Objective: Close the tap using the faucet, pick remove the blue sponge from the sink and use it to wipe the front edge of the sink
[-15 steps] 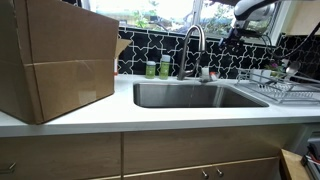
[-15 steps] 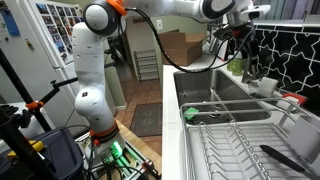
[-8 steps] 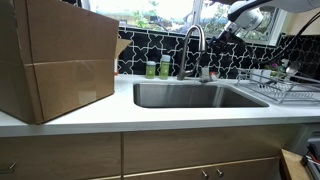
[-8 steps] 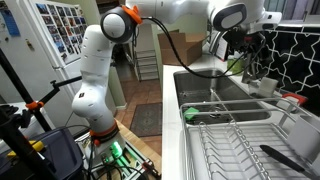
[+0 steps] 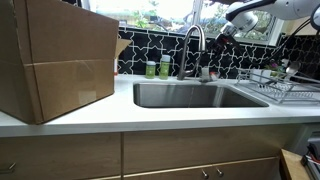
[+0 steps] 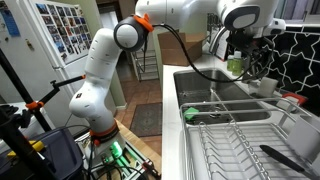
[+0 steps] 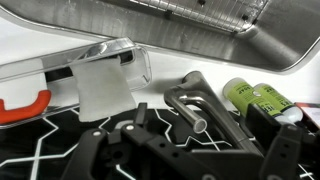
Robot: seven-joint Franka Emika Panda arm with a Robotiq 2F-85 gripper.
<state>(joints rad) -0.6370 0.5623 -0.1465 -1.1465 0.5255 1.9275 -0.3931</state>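
A large brown cardboard box (image 5: 55, 60) fills one end of the white counter (image 5: 150, 112). A wire dish rack (image 5: 285, 85) fills the other end. Between them the steel sink basin (image 5: 170, 96) lies open from above. At the counter's back edge, a tall brushed-steel gooseneck tap (image 5: 192, 45) and two small green containers (image 5: 158, 68) crowd the wide-open pincer (image 5: 219, 33).

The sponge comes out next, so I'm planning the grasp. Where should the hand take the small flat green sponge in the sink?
Pinch the small flat green sponge across its narrow width, coming straight down from above. It lies flat at one end of the brushed-steel sink, so probably only its side edges offer faces to squeeze.
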